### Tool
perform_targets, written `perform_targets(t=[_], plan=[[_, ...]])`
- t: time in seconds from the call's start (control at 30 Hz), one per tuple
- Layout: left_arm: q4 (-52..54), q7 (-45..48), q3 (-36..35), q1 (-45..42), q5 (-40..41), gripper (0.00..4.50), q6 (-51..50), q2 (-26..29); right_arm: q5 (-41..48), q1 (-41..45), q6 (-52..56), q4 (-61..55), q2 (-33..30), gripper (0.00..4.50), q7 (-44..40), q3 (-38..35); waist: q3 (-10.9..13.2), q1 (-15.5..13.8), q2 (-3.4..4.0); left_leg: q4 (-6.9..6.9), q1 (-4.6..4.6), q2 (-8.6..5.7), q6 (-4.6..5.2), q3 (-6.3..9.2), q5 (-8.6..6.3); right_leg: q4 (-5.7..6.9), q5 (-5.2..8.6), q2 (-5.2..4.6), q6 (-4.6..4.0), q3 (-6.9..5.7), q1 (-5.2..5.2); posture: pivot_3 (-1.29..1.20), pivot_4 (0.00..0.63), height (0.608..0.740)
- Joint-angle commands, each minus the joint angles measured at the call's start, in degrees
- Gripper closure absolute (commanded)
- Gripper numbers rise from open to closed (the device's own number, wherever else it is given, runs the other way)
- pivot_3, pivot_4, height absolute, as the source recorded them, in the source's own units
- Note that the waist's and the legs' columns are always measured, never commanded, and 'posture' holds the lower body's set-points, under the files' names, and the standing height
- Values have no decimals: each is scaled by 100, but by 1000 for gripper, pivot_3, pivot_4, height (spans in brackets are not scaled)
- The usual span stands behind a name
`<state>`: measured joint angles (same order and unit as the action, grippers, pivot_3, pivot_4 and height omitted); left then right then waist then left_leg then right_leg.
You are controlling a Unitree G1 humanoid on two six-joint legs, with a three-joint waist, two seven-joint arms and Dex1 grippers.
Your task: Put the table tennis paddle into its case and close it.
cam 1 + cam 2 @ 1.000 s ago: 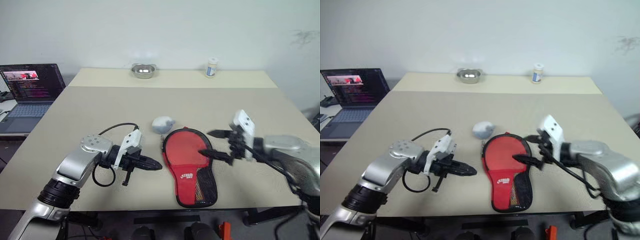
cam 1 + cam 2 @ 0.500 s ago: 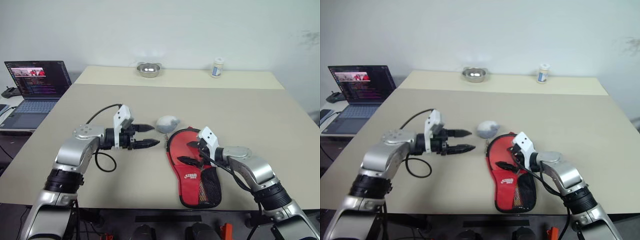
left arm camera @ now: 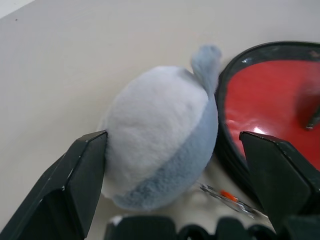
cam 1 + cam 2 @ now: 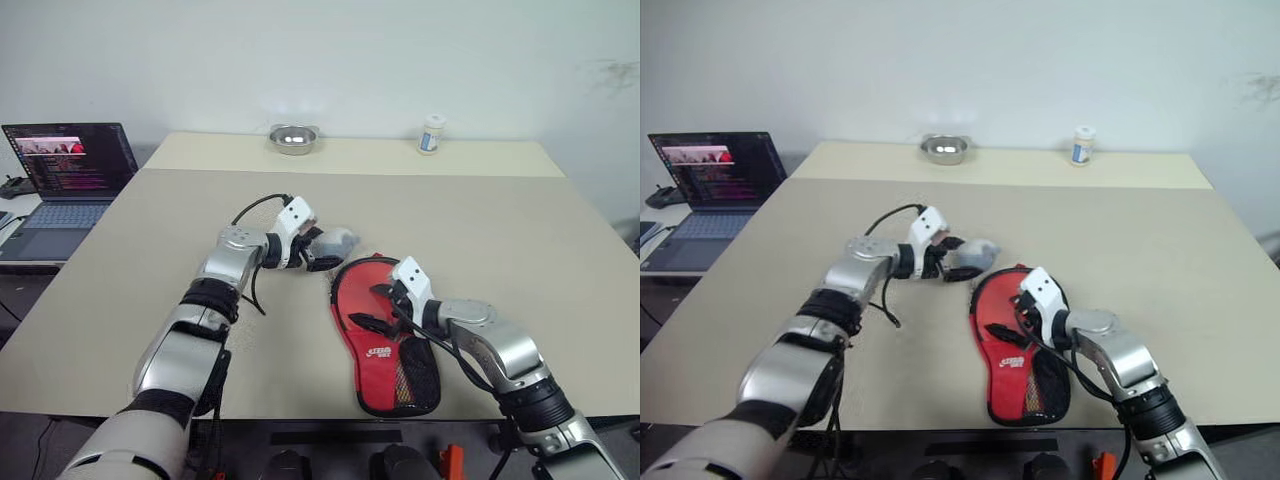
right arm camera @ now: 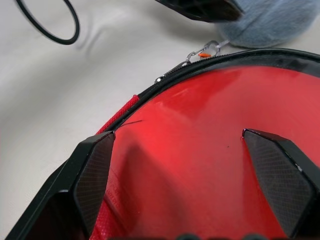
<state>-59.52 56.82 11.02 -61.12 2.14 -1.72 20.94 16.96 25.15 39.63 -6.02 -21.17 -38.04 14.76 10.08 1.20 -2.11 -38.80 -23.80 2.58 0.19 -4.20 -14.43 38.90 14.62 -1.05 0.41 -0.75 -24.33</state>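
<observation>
A beige table seen from above the robot's arms. Just below the centre of the frame lies the case, a paddle-shaped pouch with its round red panel uppermost and a mesh-and-black narrow end pointing toward the lower edge. The table tennis paddle cannot be picked out as a separate object; whether it lies inside behind the clear red panel cannot be told.

The right gripper hovers over the round part of the case, its two black fingers spread wide with nothing between them. In the right wrist view the zipper pull, a small metal ring with an orange tag, lies on the table at the case's rim, which suggests the zip is not yet drawn.

The left gripper, at frame centre, is also fully open, its fingers straddling a small grey-and-white plush toy that sits touching the case's rim. One finger rests against the toy's side; it is not clamped.

Judged step: clearing or bracing around the case before closing it. The next move probably calls for closing the left gripper on the plush toy while the other gripper pins the case flat.

A steel bowl and a small bottle stand at the table's upper edge; a laptop sits at upper left.
</observation>
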Motion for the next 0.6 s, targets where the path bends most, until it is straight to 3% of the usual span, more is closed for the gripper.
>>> perform_targets(t=[0.03, 0.2, 0.27, 0.37, 0.6], plan=[[-543, -65, 14, -192, -277, 11, 414, -119, -25, -90, 90, -256, 44, 0, 116, -41, 0, 13, 0, 0, 0, 0, 0, 0, 0, 0, 0, 0, 0, -1, 0, 0, 150, 740], [-823, -45, -100, -169, -392, 11, 579, -183, -45, -122, 141, -374, 45, 0, 274, -105, -1, 31, -2, -1, 0, 0, 0, 1, 0, 2, 0, -1, 0, -1, 1, 0, 150, 740], [-861, -87, -158, -155, -399, 372, 590, -200, -62, -104, 140, -371, 45, 0, 333, -129, -2, 29, -3, -3, 1, -1, 0, 1, 0, 3, 0, -1, 1, -2, 2, 0, 150, 740], [-868, -60, -256, -141, -384, 1260, 583, -226, -110, -31, 91, -269, 64, 0, 398, -133, -2, 27, -3, -3, 0, -2, 0, 1, 0, 3, 0, -2, 2, -2, 2, 0, 150, 740], [-690, 152, -420, -77, -305, 3780, 432, -308, -429, 41, 60, 171, 21, 0, 509, -2, -3, 19, -5, -4, 0, -3, 0, 2, 0, 3, -1, -2, 1, -3, 3, 0, 150, 740]])
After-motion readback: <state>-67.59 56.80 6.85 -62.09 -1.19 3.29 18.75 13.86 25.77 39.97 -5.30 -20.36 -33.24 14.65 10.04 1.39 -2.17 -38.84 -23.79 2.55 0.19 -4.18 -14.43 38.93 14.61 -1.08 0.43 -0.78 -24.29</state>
